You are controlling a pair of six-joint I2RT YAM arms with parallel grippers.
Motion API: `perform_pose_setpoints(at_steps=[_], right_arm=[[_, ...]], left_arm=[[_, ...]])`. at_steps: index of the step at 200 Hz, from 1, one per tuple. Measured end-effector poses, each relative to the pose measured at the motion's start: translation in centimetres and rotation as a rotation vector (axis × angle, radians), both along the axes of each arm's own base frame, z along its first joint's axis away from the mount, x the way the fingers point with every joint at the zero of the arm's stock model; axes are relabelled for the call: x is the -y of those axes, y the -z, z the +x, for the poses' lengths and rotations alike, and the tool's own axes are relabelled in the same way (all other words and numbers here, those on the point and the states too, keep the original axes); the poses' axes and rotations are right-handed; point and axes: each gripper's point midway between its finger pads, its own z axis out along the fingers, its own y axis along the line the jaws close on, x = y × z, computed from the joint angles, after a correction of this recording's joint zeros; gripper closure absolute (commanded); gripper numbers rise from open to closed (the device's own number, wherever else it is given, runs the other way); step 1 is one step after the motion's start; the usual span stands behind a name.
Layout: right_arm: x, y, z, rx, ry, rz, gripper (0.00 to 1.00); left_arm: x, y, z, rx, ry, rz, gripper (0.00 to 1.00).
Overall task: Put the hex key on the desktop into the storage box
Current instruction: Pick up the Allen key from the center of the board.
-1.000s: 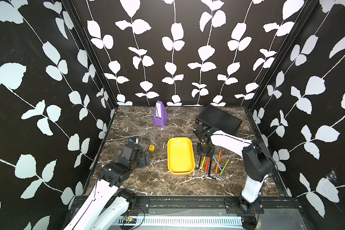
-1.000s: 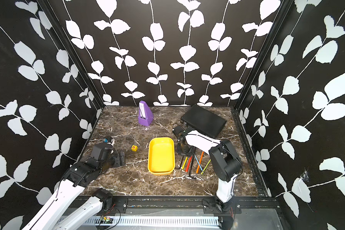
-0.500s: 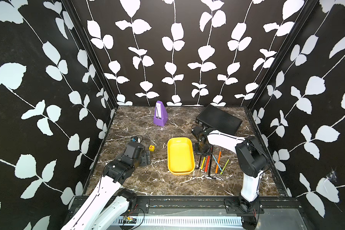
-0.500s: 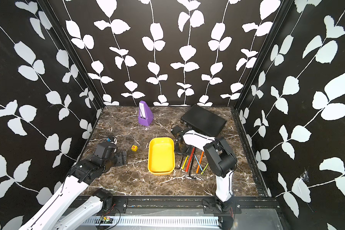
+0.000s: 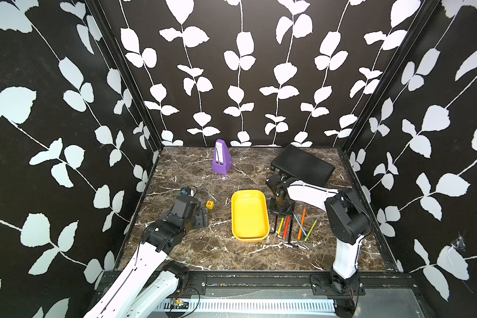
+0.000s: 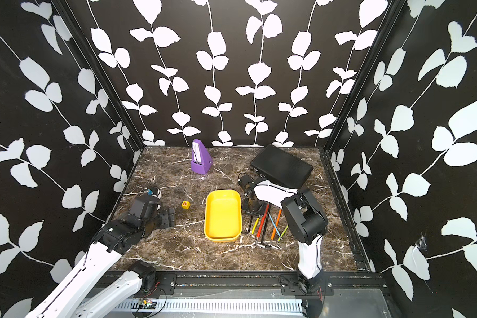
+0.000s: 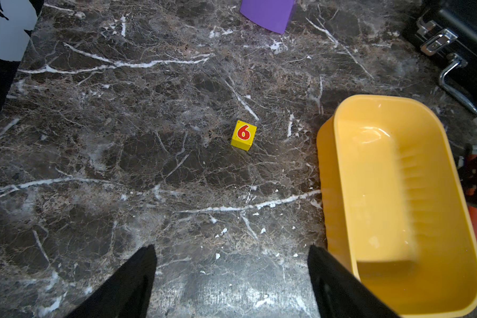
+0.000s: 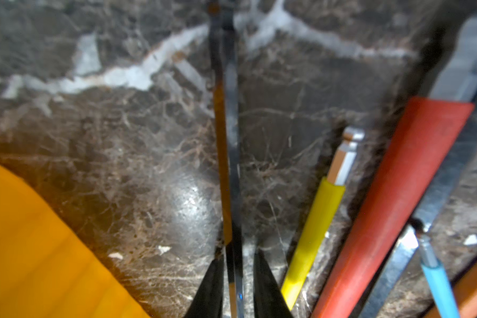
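**Both top views.** Brown marble desktop (image 5: 232, 256) enclosed by black, leaf-patterned walls (image 5: 66, 110). One yellow storage box (image 5: 249, 214) lies just beside the right gripper (image 5: 281, 213), which sits over seven fanned hex keys (image 5: 287, 228). One metronome (image 5: 221, 161) and one briefcase (image 5: 303, 165) stand beyond it.

**Left wrist.** Left gripper (image 7: 232, 275) spread wide, with one numbered cube (image 7: 243, 135) ahead.

**Right wrist.** Fingers closely flank one bare hex key (image 8: 227, 165) on the marble; whether they grip it cannot be told.
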Motion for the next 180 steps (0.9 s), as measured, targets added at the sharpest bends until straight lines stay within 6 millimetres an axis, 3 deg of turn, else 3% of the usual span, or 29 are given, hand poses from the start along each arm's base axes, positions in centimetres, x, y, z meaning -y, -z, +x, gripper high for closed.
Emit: perform_pose_setpoints(at_steps=[40,94,123,148,180], right_arm=[[0.0,0.0,0.0,-0.001,-0.001,-0.003,1.0],[0.3,-0.1,0.1,0.01,-0.003,-0.02,1.0],[1.6,-0.5,0.2,0.027,-0.007,-0.083,1.0],[2.3,-2.6,0.8,0.081,-0.018,-0.111,1.0],[2.1,-8.1,2.3,0.221,-0.045,-0.075,1.0]], left_arm=[[0.1,0.0,0.2,-0.007,-0.001,0.004,0.14],[0.1,-0.1,0.3,-0.008,-0.002,0.004,0.14],[0.1,-0.2,0.3,-0.005,-0.005,0.0,0.14],[0.1,-0.3,0.2,-0.006,-0.006,0.0,0.14],[0.1,-1.3,0.3,0.014,-0.009,-0.007,0.14]])
